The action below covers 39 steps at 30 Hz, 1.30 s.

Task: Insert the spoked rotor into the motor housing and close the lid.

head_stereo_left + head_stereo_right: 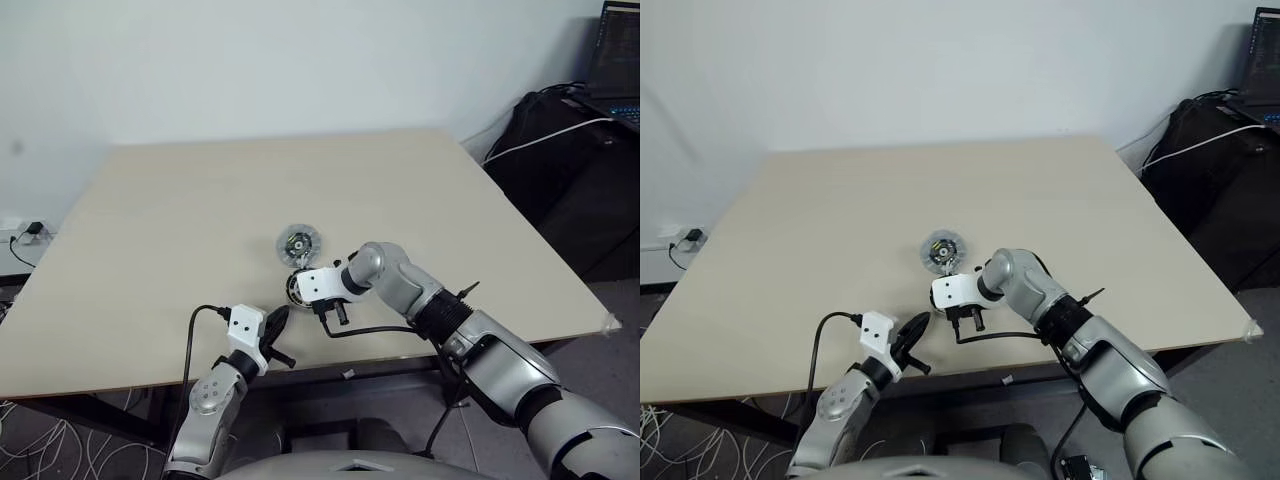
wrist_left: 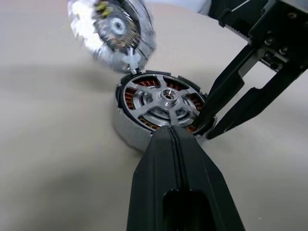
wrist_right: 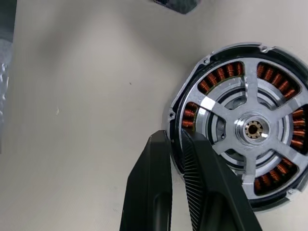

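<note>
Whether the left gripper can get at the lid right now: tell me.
Probably not straight ahead: the motor housing sits between the shut left gripper and the lid, with the right gripper clamped on the housing's rim. Passing over or around it looks possible.

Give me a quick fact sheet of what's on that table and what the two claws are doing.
surface: pale table
motor housing: copper windings showing between the spokes
spoked rotor: seated in the housing
lid: off, lying just beyond the housing
right gripper: pinching the housing's rim, one finger either side
left gripper: shut, tip at the housing's near edge
</note>
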{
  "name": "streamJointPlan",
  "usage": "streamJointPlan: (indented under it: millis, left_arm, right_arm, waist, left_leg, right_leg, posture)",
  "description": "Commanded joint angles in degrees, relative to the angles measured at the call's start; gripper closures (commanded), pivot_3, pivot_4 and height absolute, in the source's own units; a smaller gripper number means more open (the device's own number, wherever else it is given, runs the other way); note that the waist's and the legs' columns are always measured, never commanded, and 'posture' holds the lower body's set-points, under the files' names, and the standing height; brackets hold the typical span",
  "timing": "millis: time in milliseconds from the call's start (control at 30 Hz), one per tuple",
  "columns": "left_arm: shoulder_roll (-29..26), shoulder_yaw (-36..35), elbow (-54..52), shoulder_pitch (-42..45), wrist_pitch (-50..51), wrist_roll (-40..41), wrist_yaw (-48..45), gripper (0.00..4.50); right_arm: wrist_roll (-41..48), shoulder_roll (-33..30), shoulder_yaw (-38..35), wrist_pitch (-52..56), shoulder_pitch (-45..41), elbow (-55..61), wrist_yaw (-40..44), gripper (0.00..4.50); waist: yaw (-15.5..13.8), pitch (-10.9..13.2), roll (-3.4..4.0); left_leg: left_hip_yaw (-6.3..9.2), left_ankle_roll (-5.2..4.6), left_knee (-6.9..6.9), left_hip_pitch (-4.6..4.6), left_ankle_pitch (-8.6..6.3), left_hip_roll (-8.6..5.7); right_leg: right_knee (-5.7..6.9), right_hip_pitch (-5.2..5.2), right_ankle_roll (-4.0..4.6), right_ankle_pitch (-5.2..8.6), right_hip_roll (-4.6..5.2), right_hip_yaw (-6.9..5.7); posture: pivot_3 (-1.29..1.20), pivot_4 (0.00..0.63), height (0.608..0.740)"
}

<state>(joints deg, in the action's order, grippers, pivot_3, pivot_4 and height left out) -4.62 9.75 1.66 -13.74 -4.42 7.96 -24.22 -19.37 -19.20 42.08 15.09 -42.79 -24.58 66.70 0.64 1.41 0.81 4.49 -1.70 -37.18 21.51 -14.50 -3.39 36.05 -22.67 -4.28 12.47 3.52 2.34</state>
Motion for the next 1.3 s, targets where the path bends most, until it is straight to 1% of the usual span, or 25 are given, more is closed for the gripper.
streamJointPlan:
  millis: [33,233,333,533,600,767,833,1000,1167,1300]
  left_arm:
    - [0.3,-0.1,-1.3,0.8,-1.0,1.0,-0.4,4.50]
    - [0.4,-0.1,-1.0,0.9,-0.9,1.1,-0.5,4.50]
    - [0.7,-0.2,-0.8,1.0,-0.6,1.3,-0.5,4.50]
    - [1.0,0.0,-0.2,1.1,-0.6,1.6,-0.4,4.50]
    - [1.1,0.0,-0.1,1.1,-0.6,1.8,-0.3,4.50]
    - [1.4,-0.1,-0.1,1.0,-0.2,2.1,-0.2,4.50]
    - [1.5,-0.1,-0.1,1.1,0.0,2.2,-0.1,4.50]
    - [1.7,-0.2,0.0,1.3,0.6,2.5,0.0,4.50]
    - [1.9,-0.3,-0.2,1.3,1.2,2.7,0.3,4.50]
    - [2.0,-0.6,-0.6,0.8,1.4,3.1,0.6,4.50]
  right_arm:
    - [0.7,0.3,-2.2,1.1,0.8,1.1,-0.4,4.41]
    - [3.3,0.5,-6.6,7.0,3.6,5.9,-1.5,4.41]
    - [5.6,-0.6,-9.9,14.5,5.0,12.6,-0.8,4.41]
    - [10.7,-1.9,-15.5,36.3,7.8,26.3,-2.2,4.41]
    - [12.7,-1.4,-17.8,45.4,8.2,30.3,-4.2,4.41]
    - [17.9,3.3,-23.8,70.1,7.8,37.7,-11.6,4.41]
    - [20.5,5.7,-26.2,76.1,8.2,39.3,-14.0,4.41]
    - [27.5,12.3,-32.1,77.4,10.0,38.5,-22.4,4.41]
    - [29.5,18.8,-37.8,77.4,9.7,35.1,-35.0,4.41]
    - [32.1,20.8,-40.7,77.4,9.9,33.8,-43.2,4.41]
  waist:
    - [0.0,0.0,0.01]
    - [0.0,0.0,0.00]
    - [-0.2,0.0,0.00]
    - [-0.3,0.0,0.00]
    - [-0.3,0.0,-0.01]
    - [-0.3,0.0,-0.01]
    - [-0.3,0.0,-0.01]
    - [0.1,0.0,0.00]
    - [0.0,0.0,0.00]
    - [0.0,0.0,0.00]
  left_leg:
    - [0.00,0.00,-0.01,0.00,0.00,0.00]
    - [0.00,0.00,-0.03,-0.01,0.00,0.00]
    - [0.02,0.00,-0.02,0.04,0.00,-0.01]
    - [0.02,-0.01,-0.01,0.14,-0.01,-0.01]
    - [0.02,0.00,-0.01,0.14,-0.02,-0.01]
    - [0.02,0.01,-0.01,0.14,-0.03,0.01]
    - [0.02,0.04,-0.01,0.16,-0.04,0.00]
    - [0.02,0.16,0.01,0.17,-0.11,0.00]
    - [0.01,0.16,-0.01,0.17,-0.11,-0.01]
    - [0.00,0.16,0.00,0.18,-0.11,-0.04]
  right_leg:
    - [0.00,0.01,0.00,0.00,0.00,0.00]
    - [0.00,0.03,0.00,0.00,0.00,0.00]
    - [0.00,-0.01,-0.01,-0.01,0.01,-0.01]
    - [0.00,-0.13,0.00,-0.01,0.04,0.00]
    - [-0.01,-0.12,0.07,0.03,0.06,-0.01]
    - [0.01,-0.14,0.10,0.05,0.07,-0.01]
    - [0.00,-0.16,0.10,0.05,0.09,-0.01]
    - [0.01,-0.18,0.07,0.04,0.09,-0.01]
    - [0.01,-0.17,-0.07,-0.04,0.08,-0.01]
    - [0.00,-0.17,-0.07,-0.05,0.09,0.00]
  posture:
    - [0.00,0.000,0.740]
    - [0.00,0.000,0.740]
    - [0.00,0.000,0.740]
    - [0.00,0.000,0.740]
    - [0.00,0.000,0.740]
    - [0.00,0.000,0.740]
    - [0.00,0.000,0.740]
    - [0.00,0.000,0.740]
    - [0.00,0.000,0.740]
    - [0.00,0.000,0.740]
